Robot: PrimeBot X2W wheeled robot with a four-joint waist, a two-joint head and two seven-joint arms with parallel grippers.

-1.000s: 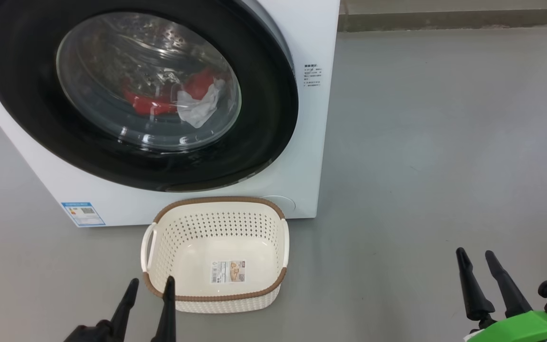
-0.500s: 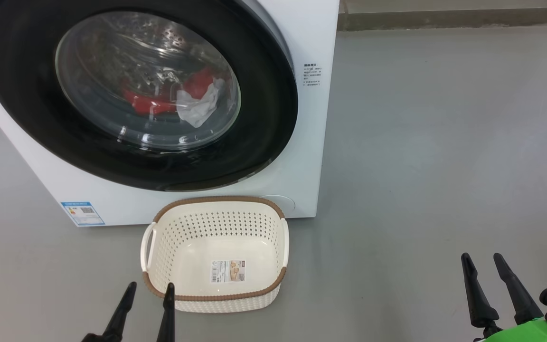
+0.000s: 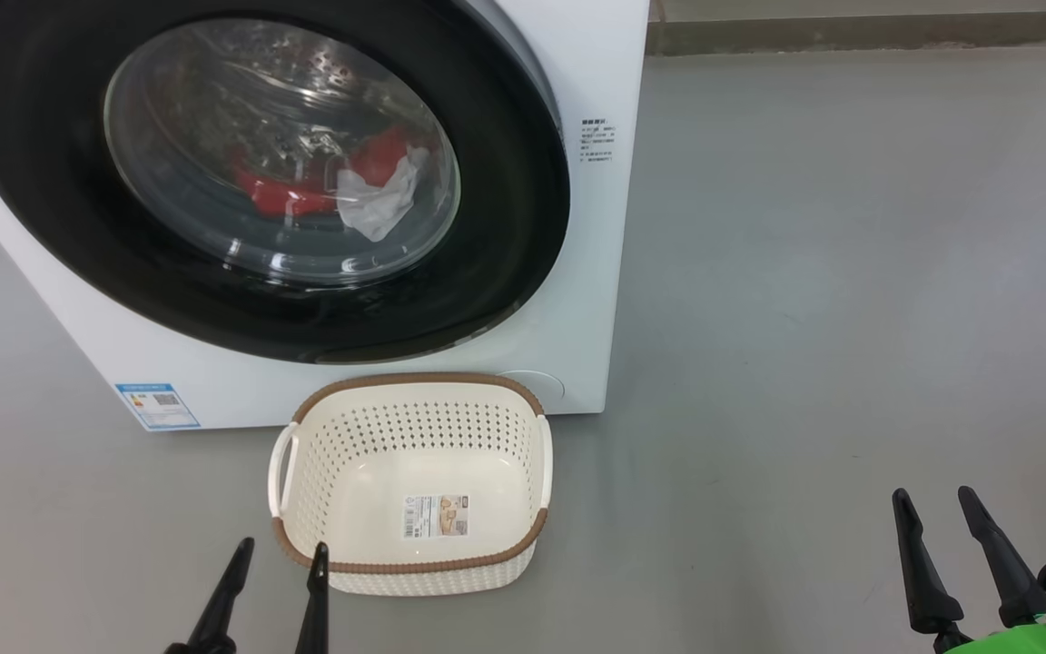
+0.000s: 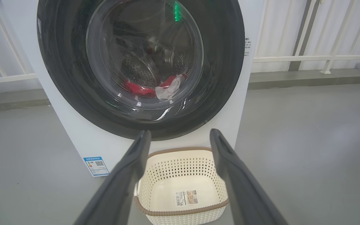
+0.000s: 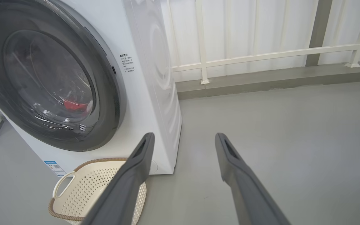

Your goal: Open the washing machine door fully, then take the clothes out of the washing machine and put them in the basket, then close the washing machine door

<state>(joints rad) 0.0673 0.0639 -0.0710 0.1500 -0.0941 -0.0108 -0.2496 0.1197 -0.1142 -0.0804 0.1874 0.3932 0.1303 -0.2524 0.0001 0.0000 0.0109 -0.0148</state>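
You have the basket [image 3: 414, 427] just below the shut door [image 3: 42, 218] to catch clothes [image 3: 282, 195]; left gripper [image 3: 283, 546], right gripper [image 3: 932, 493] wide, empty

The white washing machine [image 3: 591, 272] has its door [image 3: 51, 227] shut. The door is round, with a wide glossy black rim around a bulging clear window. Through the glass the clothes [image 3: 278, 195] lie low in the steel drum: a red garment with a crumpled white cloth [image 3: 378, 207] against its right side. The basket [image 3: 414, 566] is cream, perforated and brown-rimmed, with 2 side handles. It sits upright and empty just in front of the machine, a paper label on its bottom.
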